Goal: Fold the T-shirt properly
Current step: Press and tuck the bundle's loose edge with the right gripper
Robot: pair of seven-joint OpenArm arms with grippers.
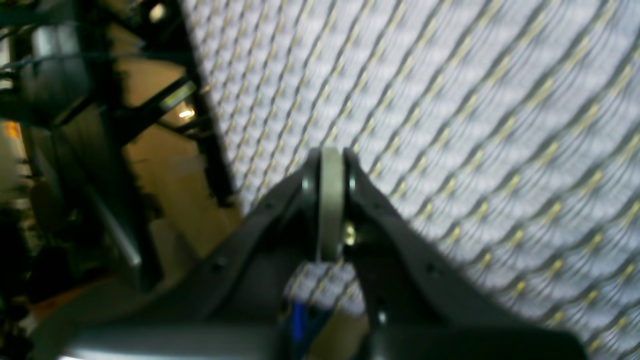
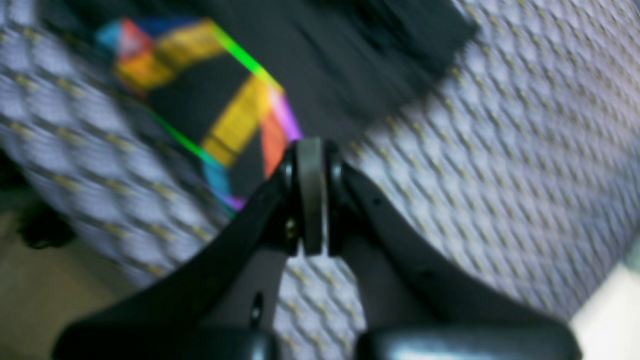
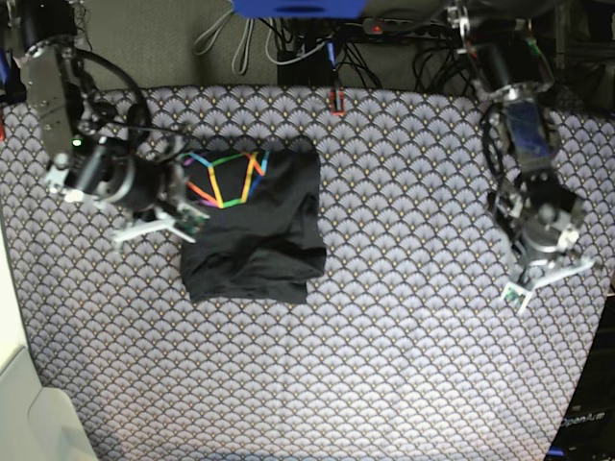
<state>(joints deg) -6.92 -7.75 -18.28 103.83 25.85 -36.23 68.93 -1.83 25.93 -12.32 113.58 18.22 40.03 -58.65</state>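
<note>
The T-shirt [image 3: 252, 223] lies as a dark folded bundle left of the table's middle, with its rainbow print [image 3: 226, 178] showing at the far left corner. In the right wrist view the T-shirt [image 2: 320, 60] and the print [image 2: 235, 115] fill the upper part, blurred. My right gripper [image 3: 188, 217] is at the shirt's left edge; its jaws [image 2: 311, 150] are shut, with nothing seen between them, just beside the print. My left gripper [image 3: 516, 291] is far to the right, shut and empty [image 1: 331, 156] over bare cloth.
The grey-white fan-patterned tablecloth [image 3: 404, 336] covers the whole table. Cables and a small red piece [image 3: 336, 100] lie along the far edge. A white surface [image 3: 19, 403] borders the near left. The left wrist view shows the table's edge and dark frame parts [image 1: 165, 100].
</note>
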